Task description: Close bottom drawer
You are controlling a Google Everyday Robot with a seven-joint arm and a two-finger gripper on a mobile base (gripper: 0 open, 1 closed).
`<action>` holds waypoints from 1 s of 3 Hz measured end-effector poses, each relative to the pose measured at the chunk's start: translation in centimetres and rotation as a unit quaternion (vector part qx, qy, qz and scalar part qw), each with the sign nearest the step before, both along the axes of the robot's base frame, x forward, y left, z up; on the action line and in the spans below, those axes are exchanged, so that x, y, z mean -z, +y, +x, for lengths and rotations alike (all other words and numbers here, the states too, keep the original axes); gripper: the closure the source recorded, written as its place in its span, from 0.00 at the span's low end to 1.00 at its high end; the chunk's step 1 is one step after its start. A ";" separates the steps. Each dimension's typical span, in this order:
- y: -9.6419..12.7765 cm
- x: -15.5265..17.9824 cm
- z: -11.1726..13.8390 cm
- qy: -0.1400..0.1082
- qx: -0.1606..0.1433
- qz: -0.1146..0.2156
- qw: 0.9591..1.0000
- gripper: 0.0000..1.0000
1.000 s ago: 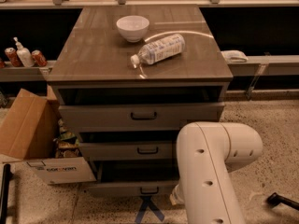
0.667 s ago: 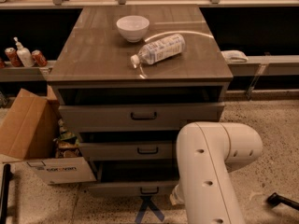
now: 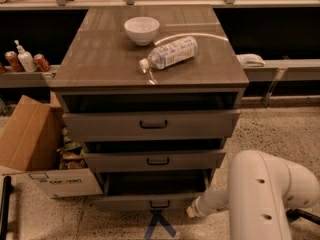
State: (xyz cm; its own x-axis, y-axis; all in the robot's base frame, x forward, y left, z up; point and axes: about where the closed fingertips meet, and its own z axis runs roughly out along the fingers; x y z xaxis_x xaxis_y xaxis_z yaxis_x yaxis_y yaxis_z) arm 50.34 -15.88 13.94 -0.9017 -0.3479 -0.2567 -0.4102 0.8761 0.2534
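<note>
The bottom drawer (image 3: 150, 202) is the lowest of three grey-brown drawers and has a small black bar handle (image 3: 160, 204). It stands pulled out, with its dark inside showing above the front panel. My white arm (image 3: 265, 199) fills the lower right. Its forearm reaches left, and the gripper (image 3: 192, 212) is low, just off the right end of the bottom drawer's front panel.
The middle drawer (image 3: 155, 160) and top drawer (image 3: 152, 125) also stand slightly out. A white bowl (image 3: 141, 30) and a lying plastic bottle (image 3: 170, 53) are on the cabinet top. An open cardboard box (image 3: 35, 149) stands at the left. Blue tape marks the floor (image 3: 159, 225).
My arm's big white link has shifted right and down. The forearm and gripper now show, reaching left toward the bottom drawer's right end. The drawers look unmoved.
</note>
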 end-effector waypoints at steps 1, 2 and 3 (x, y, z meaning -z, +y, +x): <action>-1.2 -0.2 2.5 -0.048 -0.018 0.038 0.998 1.00; -1.0 -1.1 5.8 -0.100 -0.038 0.054 0.993 1.00; -0.4 -1.5 7.7 -0.124 -0.044 0.055 0.990 1.00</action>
State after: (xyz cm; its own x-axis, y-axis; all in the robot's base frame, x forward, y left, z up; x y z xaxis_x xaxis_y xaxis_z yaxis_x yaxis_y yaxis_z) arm 58.05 -16.29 15.47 -0.7735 -0.3810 -0.5065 -0.5459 0.8065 0.2270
